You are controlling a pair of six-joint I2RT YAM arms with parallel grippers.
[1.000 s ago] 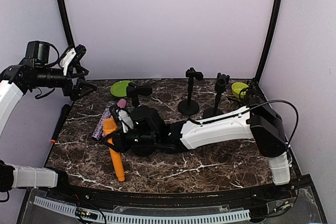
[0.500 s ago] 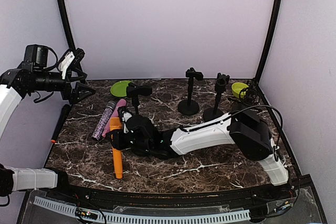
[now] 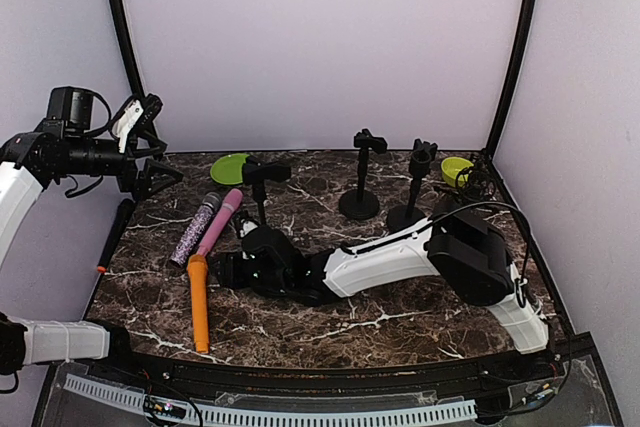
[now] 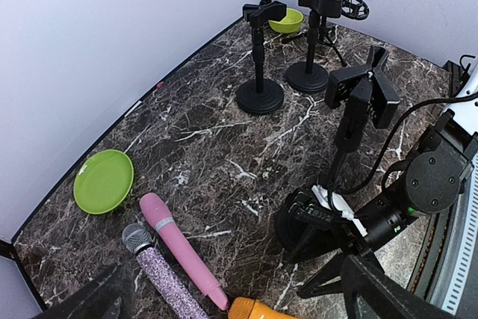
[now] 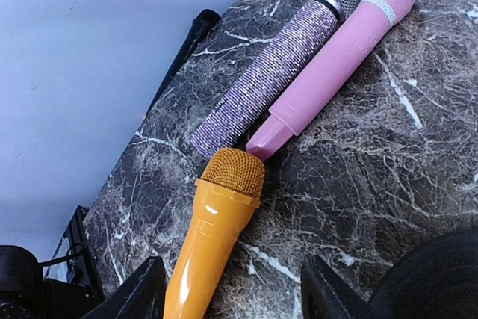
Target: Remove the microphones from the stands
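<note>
Since the earlier frame, the orange plastic microphone (image 3: pixel 198 297) has left the right tool (image 5: pixel 235 282) and now lies flat on the dark veined marble worktop (image 3: pixel 400 307), near its front left.

1. Right arm: it stretches low across the worktop towards the left. Its tool is spread wide and grips nothing; the orange microphone lies beneath and just beside one finger (image 5: pixel 146 289).
2. Left arm: it is raised over the far left corner. The left tool (image 3: pixel 163 157) is also spread wide and empty.
3. Black clip-top stand (image 3: pixel 262 187): it is upright just behind the right wrist, with its clip unoccupied.
4. Two further black round-based stands (image 3: pixel 360 182) (image 3: pixel 415 187) are at the far right.
5. Pink smooth microphone (image 3: pixel 220 219) and purple glitter microphone (image 3: pixel 195 229): they lie side by side, touching. The orange microphone's mesh head is just beside the pink one's tapered end.
6. Green round plate (image 3: pixel 230 167): it is at the far left.
</note>
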